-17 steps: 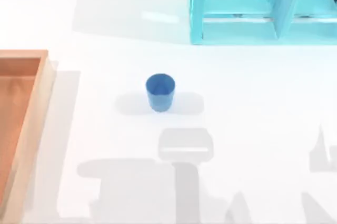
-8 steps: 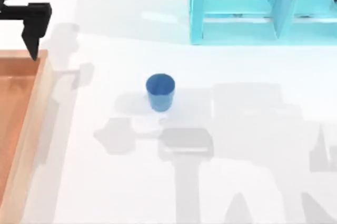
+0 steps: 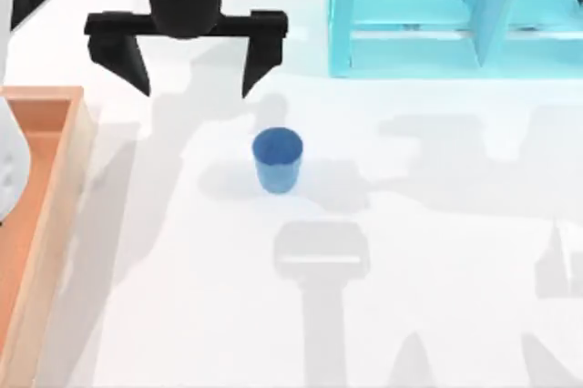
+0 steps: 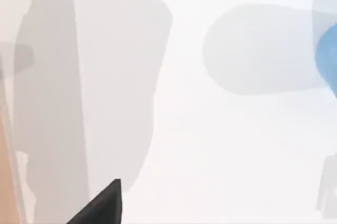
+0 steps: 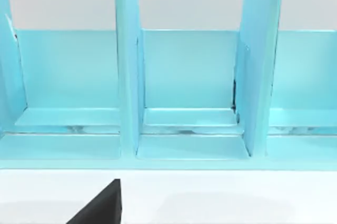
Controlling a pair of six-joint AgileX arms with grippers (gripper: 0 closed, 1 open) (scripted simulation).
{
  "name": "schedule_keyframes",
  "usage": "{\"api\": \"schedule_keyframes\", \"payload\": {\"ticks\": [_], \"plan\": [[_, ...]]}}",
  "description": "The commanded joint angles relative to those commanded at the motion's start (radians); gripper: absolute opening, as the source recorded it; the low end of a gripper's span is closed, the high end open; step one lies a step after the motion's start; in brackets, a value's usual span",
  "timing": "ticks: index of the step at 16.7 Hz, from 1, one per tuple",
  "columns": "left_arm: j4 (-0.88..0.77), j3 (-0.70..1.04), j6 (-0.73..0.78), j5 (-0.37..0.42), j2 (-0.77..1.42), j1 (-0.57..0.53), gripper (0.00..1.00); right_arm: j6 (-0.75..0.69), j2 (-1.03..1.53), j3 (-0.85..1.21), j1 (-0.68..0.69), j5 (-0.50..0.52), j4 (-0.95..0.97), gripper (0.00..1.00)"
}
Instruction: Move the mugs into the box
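The blue cup (image 3: 277, 160) is sitting upright mid-counter (image 3: 437, 251), well apart from the box (image 3: 55, 178) at nine o'clock. The left hand (image 3: 193, 92), spread wide and empty, is swinging in from the box toward the cup's eleven o'clock, probably lining up a pickup.

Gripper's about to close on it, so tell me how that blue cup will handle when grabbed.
The blue cup stands upright and looks rigid, so it should keep its shape. Its smooth, handleless wall narrows downward, so it may slip in a low grip. Upright on a narrow base, it could tip if nudged by the open left gripper above it.
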Motion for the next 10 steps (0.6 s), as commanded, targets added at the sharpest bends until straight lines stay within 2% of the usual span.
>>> {"api": "schedule_keyframes", "payload": {"ticks": [5, 10], "plan": [[0.035, 0.178, -0.180, -0.014, 0.154, -0.187, 1.00, 0.000, 0.000, 0.000, 0.000, 0.000, 0.000, 1.00], [0.041, 0.193, -0.195, -0.016, 0.167, -0.202, 1.00, 0.000, 0.000, 0.000, 0.000, 0.000, 0.000, 1.00]]}}
